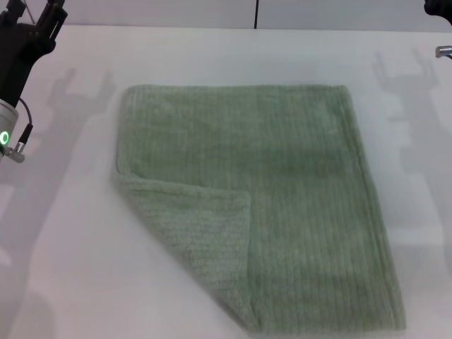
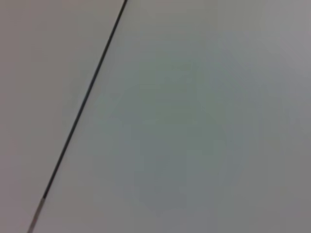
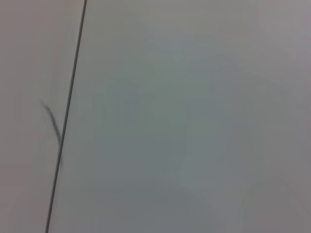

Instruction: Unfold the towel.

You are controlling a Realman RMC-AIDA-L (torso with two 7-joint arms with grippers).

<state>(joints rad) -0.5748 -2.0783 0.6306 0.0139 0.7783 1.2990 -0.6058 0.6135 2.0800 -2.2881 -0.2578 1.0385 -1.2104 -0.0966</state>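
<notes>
The sage-green towel (image 1: pixel 282 198) is lying flat in the middle of the white tabletop (image 1: pixel 63 268), mostly spread out, except the near-left corner is flipped over onto the top so you see the paler underside as a triangle (image 1: pixel 198 240). The left gripper (image 1: pixel 32 32) is up by the far-left corner of the tabletop, well clear of the cloth and holding nothing. Only a sliver of the right arm (image 1: pixel 439 28) shows at the far-right corner.

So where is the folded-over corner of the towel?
In the head view, the folded corner lies on the towel's near left part, paler underside up, well below the left claw at the table's far-left edge.
</notes>
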